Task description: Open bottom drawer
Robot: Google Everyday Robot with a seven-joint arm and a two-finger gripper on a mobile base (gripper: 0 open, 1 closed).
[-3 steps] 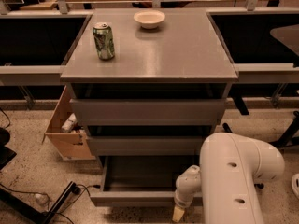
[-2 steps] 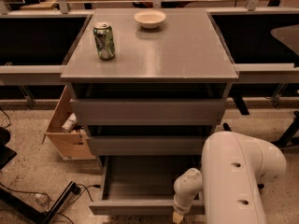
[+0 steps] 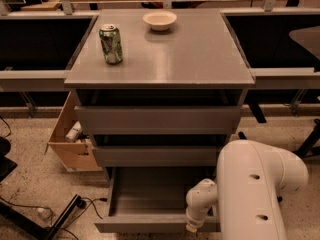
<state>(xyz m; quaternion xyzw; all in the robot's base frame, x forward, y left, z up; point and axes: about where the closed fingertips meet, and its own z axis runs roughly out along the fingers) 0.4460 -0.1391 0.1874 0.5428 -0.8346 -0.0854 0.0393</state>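
Bottom drawer (image 3: 150, 222) under table (image 3: 195, 59) front edge, standing well out, tray exposed. Gripper (image 3: 192, 227) at its front panel, below table's front-right corner; grip state: cannot tell. Task looks nearly done; letting go likely remains.

The grey cabinet top (image 3: 200, 59) holds two things. A green can (image 3: 111, 44) stands upright near its left edge. A white bowl (image 3: 159, 20) sits near the back, well apart from the can. The speckled floor (image 3: 30, 169) carries the cabinet and an open cardboard box (image 3: 70, 146) just beside it. The gripper (image 3: 192, 227) hangs low at the bottom drawer's (image 3: 145, 225) front edge.
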